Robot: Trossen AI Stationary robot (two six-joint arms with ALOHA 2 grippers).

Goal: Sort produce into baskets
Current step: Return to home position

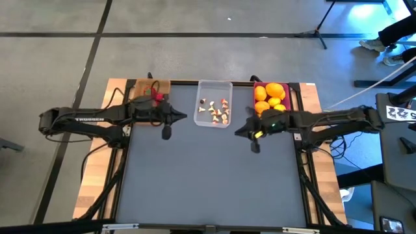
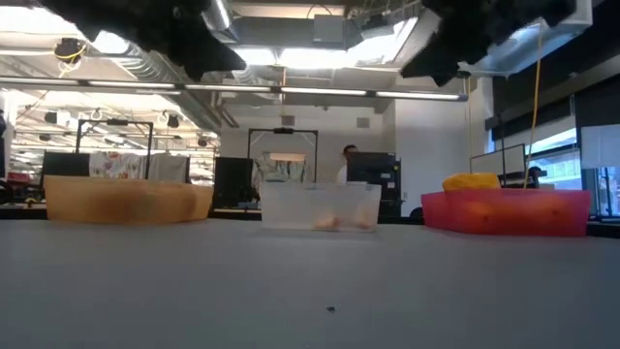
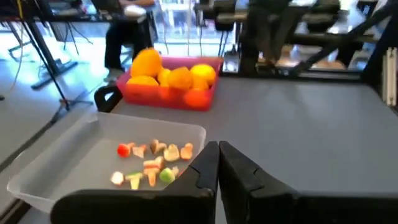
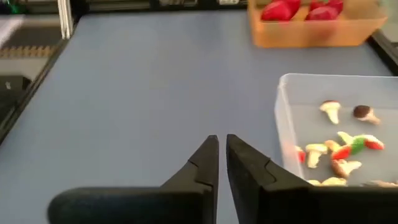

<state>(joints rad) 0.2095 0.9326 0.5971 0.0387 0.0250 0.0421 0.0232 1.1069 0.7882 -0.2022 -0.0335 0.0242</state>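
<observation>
Here, small pale-stemmed mushrooms (image 1: 214, 112), some red-capped, lay loose in the clear tray (image 1: 214, 82), a thin-walled translucent rectangle at the middle of the table's far edge. Rounded orange and yellow fruits (image 1: 272, 92) were heaped in the glossy pink tray (image 1: 256, 97) to its right. Red pieces (image 1: 156, 96) sat in the tan tray (image 1: 143, 88) to its left. The left gripper (image 1: 166, 133) hovered over the table near the tan and clear trays, the right gripper (image 1: 255, 146) near the pink tray. Both had fingers pressed almost together, pinching nothing. The table (image 1: 208, 182) was matte grey, edged in pale wood. Beyond it was an open room with ceiling strip lights and a person (image 2: 346, 160) far back.
</observation>
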